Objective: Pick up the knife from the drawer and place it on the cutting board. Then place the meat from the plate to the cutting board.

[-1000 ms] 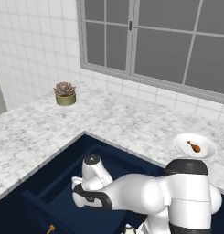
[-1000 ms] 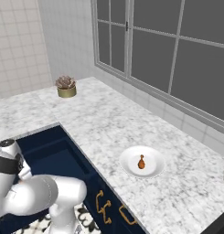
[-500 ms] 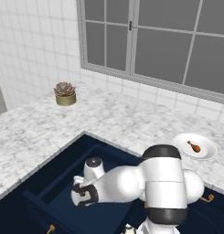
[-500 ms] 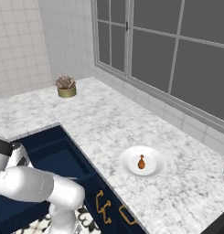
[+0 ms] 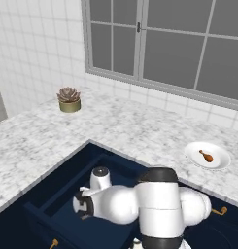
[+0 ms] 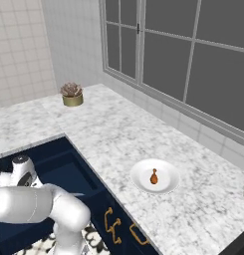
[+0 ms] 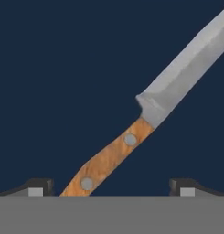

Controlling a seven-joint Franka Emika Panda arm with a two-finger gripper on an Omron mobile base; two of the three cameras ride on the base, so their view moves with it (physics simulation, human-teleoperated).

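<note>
Judging from how things lie, the task is at its very first step: the knife (image 7: 145, 123) is not yet picked up and lies flat on the dark blue floor of the open drawer (image 5: 67, 187), its wooden handle running down between the two finger tips of the gripper (image 7: 111, 186), which stand wide apart with the handle nearer one tip and touching neither. The arm bends low into the drawer from the base views. Away from the drawer, on the marble counter (image 6: 118, 134), the meat (image 6: 154, 176) sits on the white plate (image 6: 168, 185), untouched. Left to do: close on the handle, lift, carry the knife to the cutting board, then move the meat there
</note>
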